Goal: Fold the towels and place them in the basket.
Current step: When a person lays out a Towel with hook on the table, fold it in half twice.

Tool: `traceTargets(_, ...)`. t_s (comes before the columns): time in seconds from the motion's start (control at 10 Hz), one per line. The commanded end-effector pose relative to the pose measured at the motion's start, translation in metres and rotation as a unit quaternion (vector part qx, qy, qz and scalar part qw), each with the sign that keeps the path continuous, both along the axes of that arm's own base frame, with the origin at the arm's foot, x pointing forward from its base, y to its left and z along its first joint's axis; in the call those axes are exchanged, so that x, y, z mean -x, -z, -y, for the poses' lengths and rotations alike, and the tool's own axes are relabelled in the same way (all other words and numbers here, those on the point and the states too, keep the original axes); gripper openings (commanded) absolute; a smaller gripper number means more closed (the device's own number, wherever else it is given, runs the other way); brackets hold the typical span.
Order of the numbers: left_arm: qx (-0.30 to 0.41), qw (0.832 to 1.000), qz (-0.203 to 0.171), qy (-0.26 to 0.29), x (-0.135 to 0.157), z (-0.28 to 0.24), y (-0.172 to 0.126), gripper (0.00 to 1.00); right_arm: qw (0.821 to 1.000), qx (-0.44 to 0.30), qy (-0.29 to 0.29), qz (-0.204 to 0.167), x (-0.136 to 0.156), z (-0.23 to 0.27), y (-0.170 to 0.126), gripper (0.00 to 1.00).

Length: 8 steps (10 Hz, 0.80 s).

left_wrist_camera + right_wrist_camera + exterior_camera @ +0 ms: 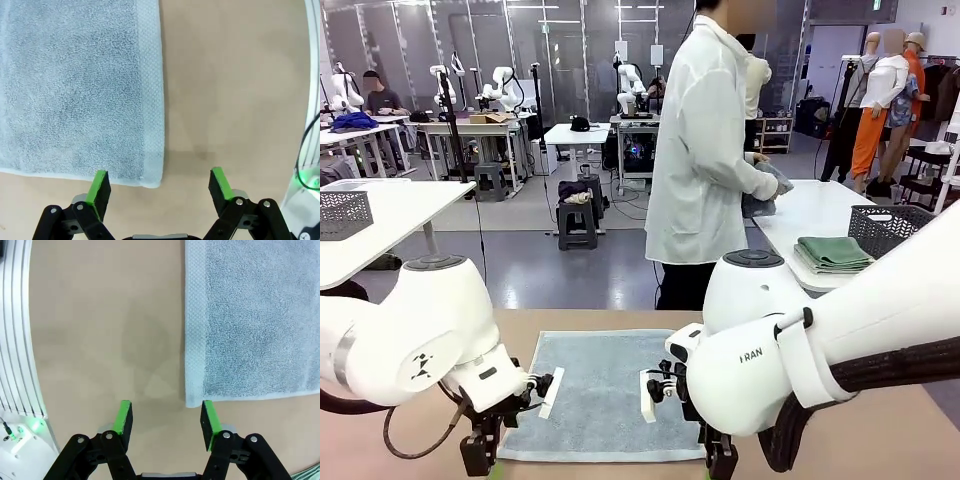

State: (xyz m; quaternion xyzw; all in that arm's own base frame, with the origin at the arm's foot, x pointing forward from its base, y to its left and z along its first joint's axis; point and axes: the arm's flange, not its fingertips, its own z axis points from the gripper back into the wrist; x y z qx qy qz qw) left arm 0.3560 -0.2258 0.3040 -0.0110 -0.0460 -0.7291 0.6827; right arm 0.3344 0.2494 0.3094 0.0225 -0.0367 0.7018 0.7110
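Front view first, Ben. Where is the towel?

The grey-blue towel (605, 390) lies flat and open on the brown worktop (235, 90), Mia, between the two arms. It has no fold in it yet.

What do the tools do?

In the left wrist view the left tool (160, 182) is open wide and holds nothing. One near corner of the towel sits between its green fingers (100, 187). In the right wrist view the right tool (165, 415) is open too, and empty. The other near corner is just inside its gap.

Is any towel done?

I think one is partly done. A green towel (833, 252) lies folded on the white worktop (810, 215) behind. It is just beside the basket (895, 225), not in it, as far as I can tell.

And the person?

The person (700, 150) stands at that white worktop with a grey cloth (767, 195) in their hands. I cannot tell what it is.

So what is left?

I think most of it. The grey-blue towel needs a grab, a fold and a trip to the basket. The green one needs to go in too.
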Motion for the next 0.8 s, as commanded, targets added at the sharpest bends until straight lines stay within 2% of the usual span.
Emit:
traceTargets(0.0, -0.01, 1.0, 0.025, 0.005, 0.008, -0.003, 0.009, 1.0, 1.0, -0.007, 0.008, 0.013, 0.003, 0.0, 0.011, 0.69)
traceTargets(0.4, -0.008, 1.0, 0.012, 0.004, 0.0, -0.001, 0.017, 1.0, 1.0, -0.008, 0.01, 0.015, -0.004, -0.002, 0.018, 0.69)
traceTargets(0.5, -0.007, 1.0, 0.011, 0.007, -0.001, 0.0, 0.017, 0.94, 1.0, -0.009, 0.01, 0.016, -0.004, -0.002, 0.018, 0.69)
traceTargets(0.6, -0.006, 1.0, 0.018, 0.009, -0.004, 0.0, 0.016, 0.8, 1.0, -0.008, 0.011, 0.025, -0.006, -0.001, 0.019, 0.51)
traceTargets(0.7, -0.009, 1.0, 0.026, 0.011, -0.004, 0.001, 0.015, 0.74, 0.999, -0.009, 0.014, 0.029, -0.006, -0.001, 0.019, 0.5)
